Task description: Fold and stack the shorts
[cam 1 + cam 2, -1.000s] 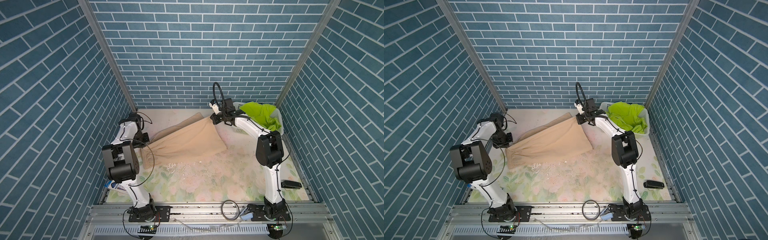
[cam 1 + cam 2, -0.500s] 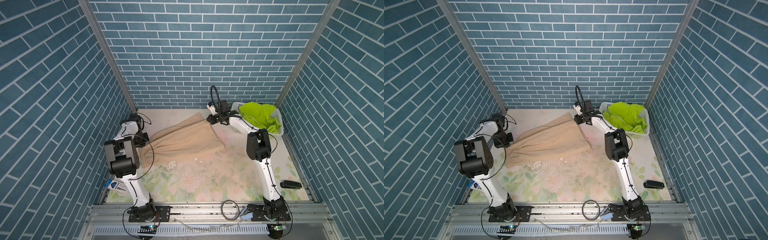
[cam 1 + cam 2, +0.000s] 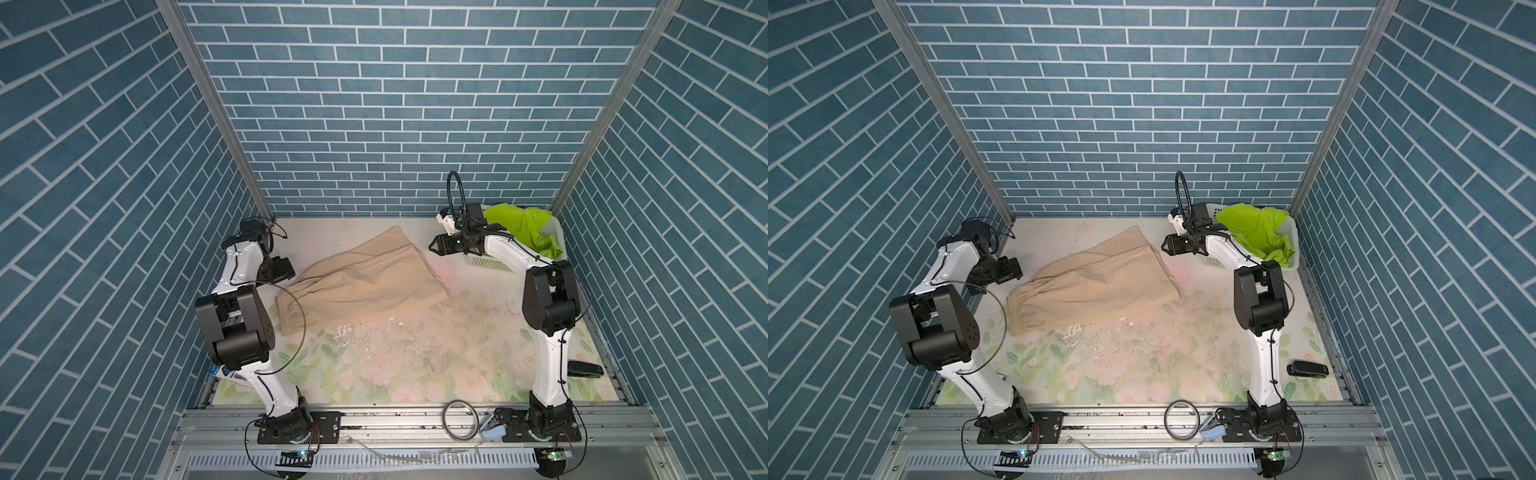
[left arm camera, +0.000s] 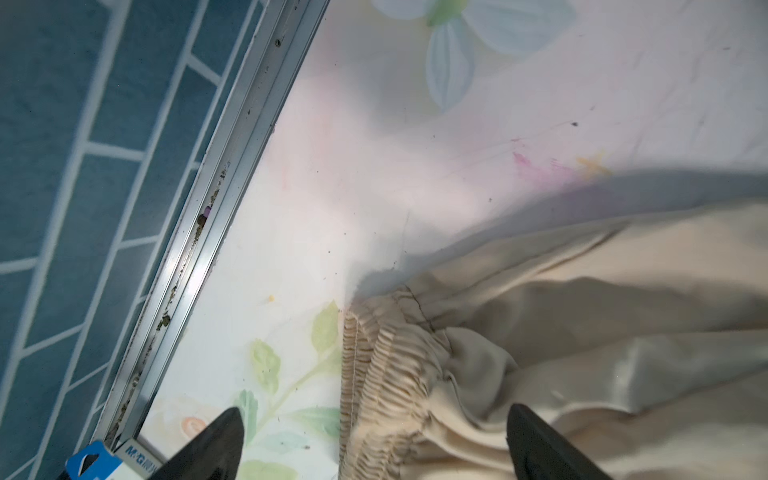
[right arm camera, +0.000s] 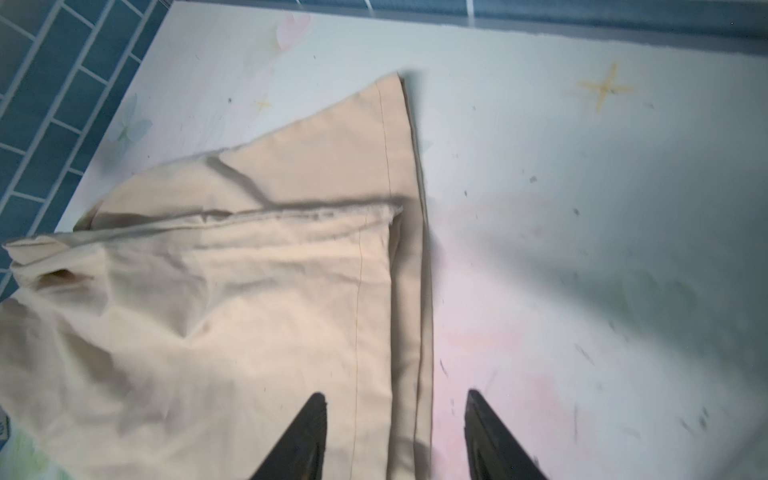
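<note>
We see the beige shorts (image 3: 365, 286) (image 3: 1096, 286) lying flat on the table (image 3: 415, 353), waistband toward the left arm, whose thin cable crosses near its lower end. The green shorts (image 3: 521, 226) sit heaped in the basket (image 3: 486, 262) at the far right corner, partly behind the right arm. Both arms reach low. The left fingers (image 4: 208, 449), cut off by the frame, spread wide astride the waistband, empty. The right fingers (image 5: 299, 440) stand partly apart over the leg hem, gripping nothing.

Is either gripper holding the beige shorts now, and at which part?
Nothing is held: left gripper and right gripper stand open; the beige shorts lie on the table.
</note>
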Available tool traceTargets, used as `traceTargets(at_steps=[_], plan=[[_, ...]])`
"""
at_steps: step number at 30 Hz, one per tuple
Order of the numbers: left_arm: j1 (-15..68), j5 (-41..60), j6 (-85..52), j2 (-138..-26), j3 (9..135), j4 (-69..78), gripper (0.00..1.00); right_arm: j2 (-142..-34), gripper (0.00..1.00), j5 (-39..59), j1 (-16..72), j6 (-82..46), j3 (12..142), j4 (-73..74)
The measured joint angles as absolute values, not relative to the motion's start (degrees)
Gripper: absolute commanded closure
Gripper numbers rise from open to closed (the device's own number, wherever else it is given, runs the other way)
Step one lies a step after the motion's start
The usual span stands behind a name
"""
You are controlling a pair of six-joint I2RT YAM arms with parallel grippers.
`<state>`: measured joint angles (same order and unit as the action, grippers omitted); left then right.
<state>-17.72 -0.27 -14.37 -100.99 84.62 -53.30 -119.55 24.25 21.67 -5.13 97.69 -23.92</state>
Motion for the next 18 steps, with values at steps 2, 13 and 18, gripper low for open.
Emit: traceTargets(at_steps=[2, 13, 18], plan=[[-17.7, 0.9, -15.1, -97.3, 82.3, -53.0, 0.0, -116.1, 0.44, 23.9, 21.6, -5.1, 93.1, -24.1], [-17.7, 5.7, -17.3, -88.8, 72.3, -51.5, 0.0, -117.6, 0.43, 24.7, 22.1, -5.8, 84.8, -23.3], [-17.7, 6.9, -17.6, -86.8, 70.8, -51.2, 0.0, -120.9, 0.43, 25.3, 22.2, -5.8, 86.7, -22.5]])
